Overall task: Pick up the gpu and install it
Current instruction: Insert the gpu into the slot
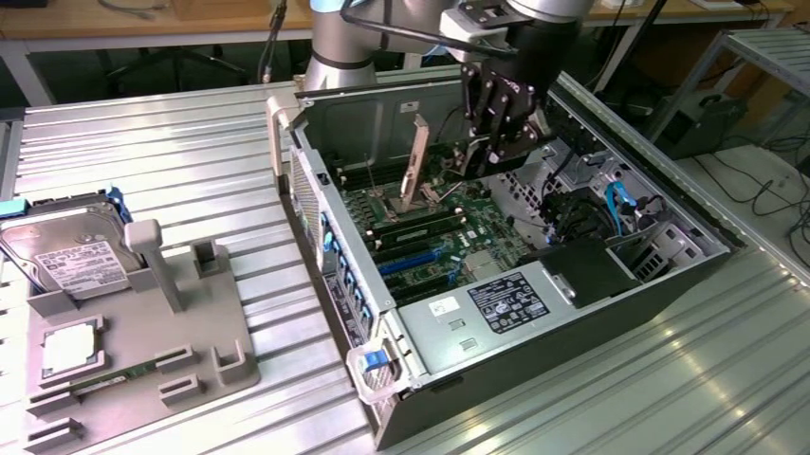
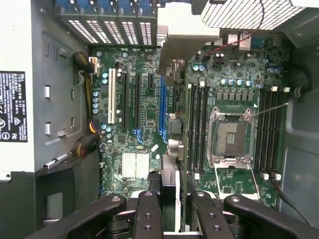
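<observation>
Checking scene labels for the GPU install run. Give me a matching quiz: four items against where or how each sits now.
Items:
1. gpu
2. hard drive
3. gripper
4. CPU socket

Places or states:
A. lying on the grey holder, outside the case
B. upright on edge over the motherboard
C. reaching down into the open case
D. empty, flat on the motherboard

Pairs: 1-B, 2-A, 3-C, 4-D

No text can be read. A black label [image 1: 510, 303] with white print sits on the power supply cover near the gripper [image 1: 496, 142]; a white sticker [image 1: 445, 306] lies beside it; the hard drive's label [image 1: 76, 261] is illegible.
</observation>
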